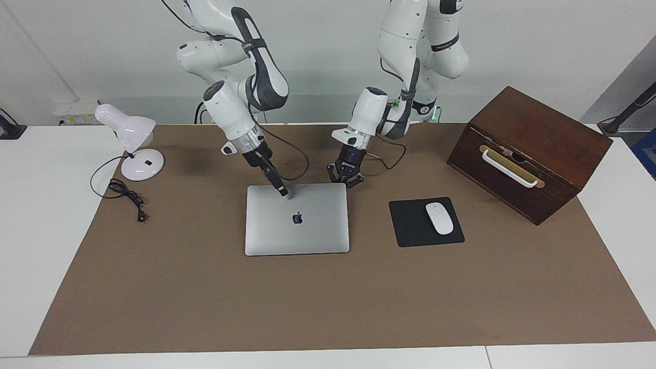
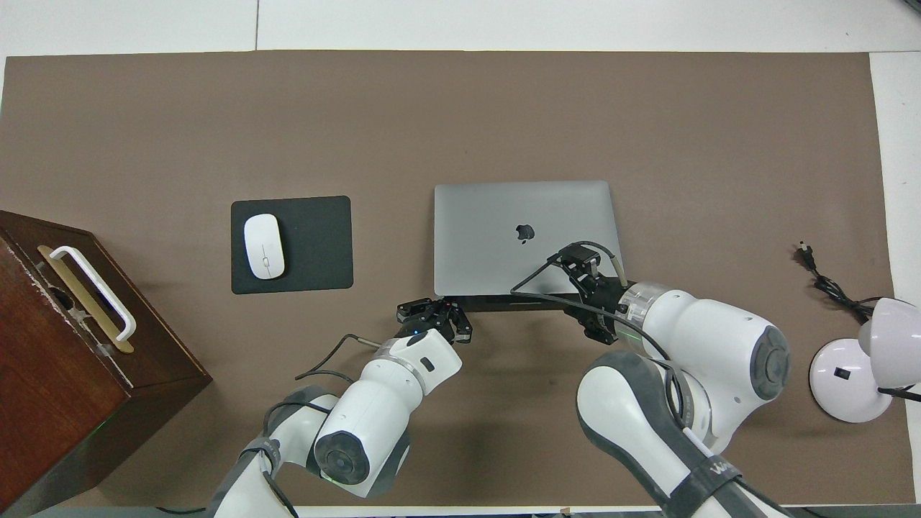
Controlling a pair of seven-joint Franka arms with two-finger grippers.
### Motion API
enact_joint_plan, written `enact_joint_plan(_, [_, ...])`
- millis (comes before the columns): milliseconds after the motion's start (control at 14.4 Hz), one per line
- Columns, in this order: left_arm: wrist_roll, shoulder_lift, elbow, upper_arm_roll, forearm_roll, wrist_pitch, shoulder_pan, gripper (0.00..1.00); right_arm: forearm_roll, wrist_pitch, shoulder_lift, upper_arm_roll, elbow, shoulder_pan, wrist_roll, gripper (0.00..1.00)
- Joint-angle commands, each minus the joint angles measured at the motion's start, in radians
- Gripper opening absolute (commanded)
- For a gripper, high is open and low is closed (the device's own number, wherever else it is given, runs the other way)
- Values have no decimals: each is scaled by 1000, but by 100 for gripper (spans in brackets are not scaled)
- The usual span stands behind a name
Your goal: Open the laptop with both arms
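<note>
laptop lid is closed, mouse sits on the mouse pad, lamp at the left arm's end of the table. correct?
Two errors: the lamp stands at the right arm's end of the table, as the facing view shows; the wooden box is at the left arm's end. The laptop is partly open, and the mouse sits on the mouse pad.
</note>
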Motion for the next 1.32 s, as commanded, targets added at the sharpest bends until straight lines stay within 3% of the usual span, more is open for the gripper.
enact_joint_plan(0, [7, 91, 25, 5, -23, 6, 2, 0, 29, -9, 6, 2, -1, 0, -23, 100])
enact_joint_plan(486, [7, 103, 27, 5, -23, 6, 2, 0, 30, 94, 37, 2, 19, 0, -62, 100])
enact_joint_plan(1249, [7, 105, 27, 6, -23, 6, 2, 0, 32, 152, 34, 2, 68, -6, -95, 100])
